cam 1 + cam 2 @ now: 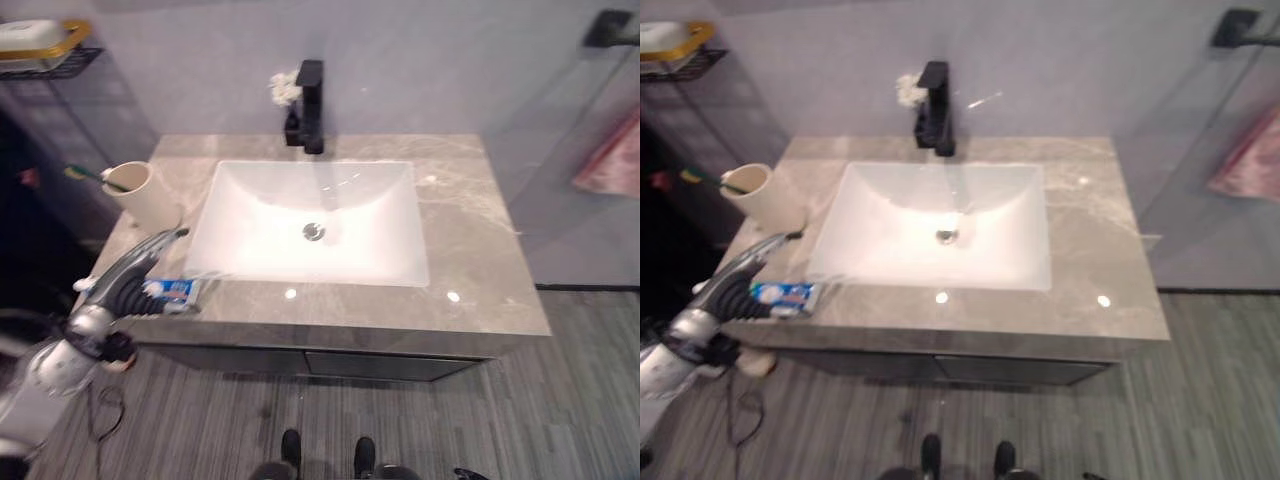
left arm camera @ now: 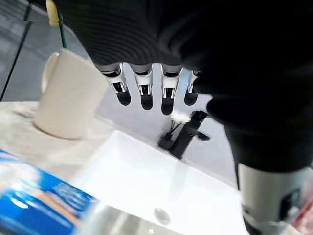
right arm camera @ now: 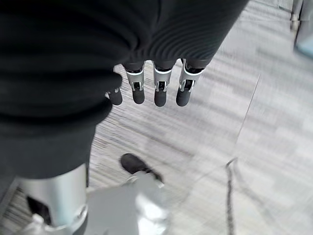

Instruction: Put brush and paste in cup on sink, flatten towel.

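Blue paste (image 1: 176, 291) under left fingers (image 1: 165, 241) (uncurled)

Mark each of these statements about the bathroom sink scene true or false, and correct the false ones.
1. The green-handled toothbrush stands in the cream ceramic cup. True.
2. The blue and white toothpaste tube is inside the cup. False: it lies on the grey marble counter near the front left corner, under the left hand.
3. The black tap stands behind the white rectangular basin. True.
4. The cup sits to the right of the basin. False: it stands at the basin's left.
5. The right hand holds the toothpaste tube. False: its fingers hang relaxed over the grey plank floor, holding nothing.
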Tool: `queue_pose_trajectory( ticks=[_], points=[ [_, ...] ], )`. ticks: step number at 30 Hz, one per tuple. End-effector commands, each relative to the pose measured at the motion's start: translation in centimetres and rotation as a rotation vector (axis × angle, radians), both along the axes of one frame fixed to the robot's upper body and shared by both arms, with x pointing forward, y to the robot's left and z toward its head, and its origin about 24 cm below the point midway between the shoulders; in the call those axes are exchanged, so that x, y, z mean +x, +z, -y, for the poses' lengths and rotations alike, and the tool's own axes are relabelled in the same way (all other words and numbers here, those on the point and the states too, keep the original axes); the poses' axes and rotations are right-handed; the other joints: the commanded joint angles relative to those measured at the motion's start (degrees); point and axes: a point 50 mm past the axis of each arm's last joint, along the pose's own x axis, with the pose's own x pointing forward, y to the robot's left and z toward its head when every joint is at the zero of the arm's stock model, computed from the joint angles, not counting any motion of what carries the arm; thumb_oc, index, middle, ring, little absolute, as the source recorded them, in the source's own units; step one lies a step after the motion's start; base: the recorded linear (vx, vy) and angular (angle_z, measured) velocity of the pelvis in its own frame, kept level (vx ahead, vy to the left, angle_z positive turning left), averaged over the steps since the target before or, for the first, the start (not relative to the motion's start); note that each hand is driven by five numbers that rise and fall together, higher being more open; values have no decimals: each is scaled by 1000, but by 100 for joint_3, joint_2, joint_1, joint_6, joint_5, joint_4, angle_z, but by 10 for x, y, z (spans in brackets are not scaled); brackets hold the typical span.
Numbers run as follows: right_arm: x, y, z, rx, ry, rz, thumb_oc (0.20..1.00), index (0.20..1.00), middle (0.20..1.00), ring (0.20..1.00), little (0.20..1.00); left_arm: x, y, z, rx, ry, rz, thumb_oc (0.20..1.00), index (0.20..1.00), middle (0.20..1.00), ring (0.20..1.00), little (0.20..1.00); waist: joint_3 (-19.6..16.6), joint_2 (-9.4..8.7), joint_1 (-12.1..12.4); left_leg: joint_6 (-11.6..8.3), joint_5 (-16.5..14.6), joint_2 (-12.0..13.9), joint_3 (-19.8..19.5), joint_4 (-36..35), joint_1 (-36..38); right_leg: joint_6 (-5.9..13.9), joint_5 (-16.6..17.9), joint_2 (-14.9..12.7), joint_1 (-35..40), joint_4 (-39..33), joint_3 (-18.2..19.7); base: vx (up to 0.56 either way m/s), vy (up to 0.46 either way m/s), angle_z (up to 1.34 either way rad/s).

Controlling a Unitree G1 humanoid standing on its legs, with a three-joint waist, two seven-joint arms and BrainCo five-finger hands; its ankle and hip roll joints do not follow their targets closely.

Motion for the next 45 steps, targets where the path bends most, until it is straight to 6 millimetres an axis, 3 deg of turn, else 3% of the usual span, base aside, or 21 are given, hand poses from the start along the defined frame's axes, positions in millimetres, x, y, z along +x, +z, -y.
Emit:
queue_pose_trajectory(
  ticks=[1, 2, 3, 4, 5, 8, 11, 15, 19, 31, 32, 34, 36, 39, 41, 43, 45],
  points=[
    [14, 4, 3, -8, -24, 67, 1000, 1000, 1000, 1000, 1000, -5, 20, -11, -4, 23, 87, 1000, 1000, 1000, 1000, 1000, -20, -244, -173, 187, -539, 68, 530, 115, 124, 461, 234, -57, 71, -214, 478, -28, 99, 46],
    [13, 4, 3, -4, -31, 66, 1000, 1000, 1000, 1000, 1000, -5, 23, -10, -1, 20, 99, 1000, 1000, 1000, 1000, 1000, -50, -262, -173, 185, -493, 159, 449, 85, 104, 483, 268, -114, 51, -237, 473, 9, 187, 14],
    [9, 3, 4, -4, -44, 56, 1000, 1000, 1000, 1000, 1000, -3, 24, -12, -18, 33, 110, 1000, 1000, 1000, 1000, 1000, -100, -284, -219, 105, -334, 617, 418, 9, 106, 555, 257, -306, 44, -200, 441, 66, 297, 2],
    [6, 3, 4, -8, -27, 29, 1000, 1000, 1000, 1000, 1000, -3, 27, -12, -30, 41, 127, 1000, 1000, 1000, 1000, 1000, -120, -199, -119, 78, -288, 671, -3, -237, 325, 601, 161, -358, 10, -90, 401, 126, 327, -9],
    [8, 3, 4, -11, -14, 33, 1000, 1000, 1000, 1000, 1000, -4, 27, -13, -36, 49, 127, 1000, 1000, 1000, 1000, 1000, -166, -151, -112, 71, -314, 634, -204, -421, 403, 619, 167, -363, 11, -70, 440, 136, 286, -7],
    [6, 3, 6, -17, -26, 26, 1000, 1000, 1000, 1000, 1000, -6, 25, -15, -19, 40, 109, 1000, 1000, 1000, 1000, 1000, -217, -68, -168, 111, -319, 402, -216, -738, 546, 713, 268, -576, -2, -50, 457, 76, 248, -12],
    [18, 2, -6, 8, 8, 58, 1000, 1000, 1000, 1000, 1000, -10, 31, -25, 16, 79, 115, 1000, 1000, 1000, 1000, 1000, -233, -156, -138, 238, -428, 166, -81, -707, 495, 836, 431, -794, -120, -109, 634, 22, 255, 11],
    [36, 1, -25, 54, 90, 114, 1000, 1000, 1000, 1000, 1000, -16, 38, -42, 78, 149, 132, 1000, 1000, 1000, 1000, 1000, -146, -274, -103, 377, -457, 16, 149, -774, 392, 991, 718, -967, -370, -177, 801, -41, 195, -27],
    [43, 1, -33, 74, 131, 128, 1000, 1000, 1000, 1000, 1000, -20, 46, -52, 129, 194, 154, 1000, 1000, 1000, 1000, 1000, -89, -383, -87, 451, -460, -48, 258, -871, 384, 1081, 915, -1049, -505, -242, 920, -6, 120, -27],
    [32, 1, -25, 52, 115, 107, 1000, 1000, 1000, 1000, 1000, -19, 62, -58, 207, 197, 168, 1000, 1000, 1000, 1000, 1000, -20, -546, -149, 623, -663, -320, 317, -630, 261, 1248, 1417, -1351, -554, -219, 992, 18, 81, -4],
    [33, 2, -21, 40, 123, 107, 1000, 1000, 1000, 1000, 1000, -20, 61, -63, 215, 216, 156, 1000, 1000, 1000, 1000, 1000, 4, -553, -165, 662, -676, -383, 385, -650, 268, 1285, 1608, -1424, -620, -205, 985, -40, 154, 0],
    [36, 3, -20, 31, 137, 111, 1000, 1000, 1000, 1000, 1000, -23, 62, -66, 217, 233, 158, 1000, 1000, 1000, 1000, 1000, 24, -538, -125, 672, -678, -384, 517, -664, 260, 1332, 1741, -1501, -730, -188, 788, -52, 162, -12],
    [35, 3, -20, 33, 145, 101, 1000, 1000, 1000, 1000, 1000, -26, 60, -70, 213, 250, 141, 1000, 1000, 1000, 1000, 1000, 16, -527, -106, 670, -700, -335, 614, -681, 286, 1290, 1548, -1377, -695, -142, 555, -11, 120, -35],
    [32, 3, -18, 33, 146, 89, 1000, 1000, 1000, 1000, 1000, -23, 58, -71, 191, 252, 128, 1000, 1000, 1000, 1000, 1000, 4, -537, -174, 739, -671, -367, 584, -626, 205, 987, 877, -630, -759, 6, 854, 3, 104, -35],
    [31, 1, -24, 49, 177, 80, 1000, 1000, 1000, 1000, 1000, -26, 59, -78, 192, 285, 128, 1000, 1000, 1000, 1000, 1000, -1, -614, -30, 718, -678, -356, 743, -614, 197, 1002, 962, -722, -716, -75, 321, -21, 20, 5],
    [33, 1, -28, 62, 186, 91, 1000, 1000, 1000, 1000, 1000, -29, 51, -83, 175, 310, 111, 1000, 1000, 1000, 1000, 1000, -43, -556, -104, 700, -641, -317, 728, -730, 225, 1003, 967, -554, -681, -235, 655, 34, -4, -24],
    [35, 1, -27, 61, 189, 93, 1000, 1000, 1000, 1000, 1000, -29, 50, -85, 170, 321, 110, 1000, 1000, 1000, 1000, 1000, -39, -553, -89, 696, -648, -294, 787, -744, 243, 1015, 1007, -570, -686, -250, 627, 17, 10, -13]
  ],
)
